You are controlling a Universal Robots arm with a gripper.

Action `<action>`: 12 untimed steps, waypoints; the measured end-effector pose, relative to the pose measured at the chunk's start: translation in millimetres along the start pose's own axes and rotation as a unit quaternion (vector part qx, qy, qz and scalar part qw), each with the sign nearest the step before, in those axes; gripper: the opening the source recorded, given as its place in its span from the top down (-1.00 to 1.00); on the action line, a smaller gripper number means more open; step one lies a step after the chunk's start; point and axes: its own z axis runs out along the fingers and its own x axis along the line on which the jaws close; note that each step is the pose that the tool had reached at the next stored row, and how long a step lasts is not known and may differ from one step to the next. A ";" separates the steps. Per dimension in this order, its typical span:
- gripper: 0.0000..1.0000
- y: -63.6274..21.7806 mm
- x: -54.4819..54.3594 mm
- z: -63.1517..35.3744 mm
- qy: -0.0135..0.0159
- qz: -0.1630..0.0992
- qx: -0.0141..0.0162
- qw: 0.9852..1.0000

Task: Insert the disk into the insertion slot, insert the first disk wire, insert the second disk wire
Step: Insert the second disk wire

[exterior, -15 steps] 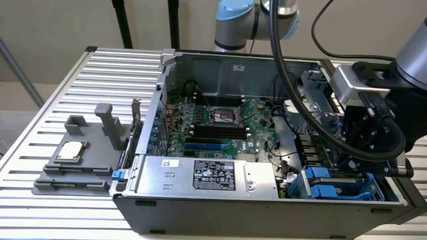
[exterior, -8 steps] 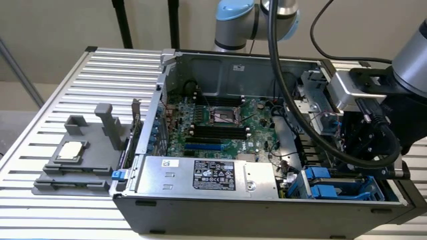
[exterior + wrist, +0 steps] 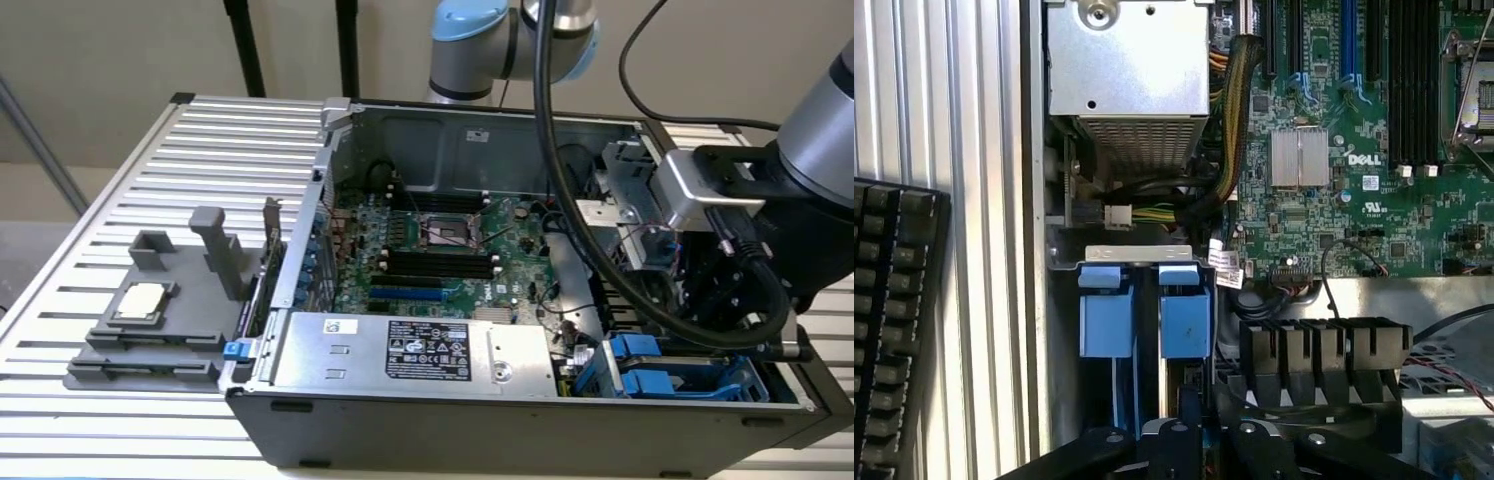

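The insertion slot (image 3: 1139,256) is the drive cage in the corner of the open computer case, also seen at the lower right of the exterior view (image 3: 738,385). Two bright blue carrier ends sit side by side in it (image 3: 1106,318), (image 3: 1184,318). I take the one under my fingers to be the disk's carrier; its silver body is hidden in the cage. My gripper (image 3: 1189,415) is closed on something at that carrier, most likely the carrier itself. A white connector (image 3: 1119,215) on a bundle of yellow and black wires lies loose just beyond the cage.
The silver power supply (image 3: 427,350) with a black label stands beside the cage. The green motherboard (image 3: 441,250) fills the case floor. A grey block fixture (image 3: 160,310) sits on the slatted table (image 3: 120,200). A black keyboard (image 3: 894,330) lies outside the case wall. The arm's cable (image 3: 587,230) loops over the case.
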 end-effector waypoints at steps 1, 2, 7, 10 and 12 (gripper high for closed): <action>0.66 0.0 0.1 0.2 0.000 0.000 0.000 1.000; 0.66 0.0 0.2 0.4 -0.001 0.000 0.000 1.000; 0.66 0.0 0.6 0.9 -0.002 0.000 0.000 1.000; 0.66 0.0 0.7 1.2 -0.002 0.000 0.000 1.000; 0.66 0.1 0.8 2.6 -0.002 0.000 0.000 1.000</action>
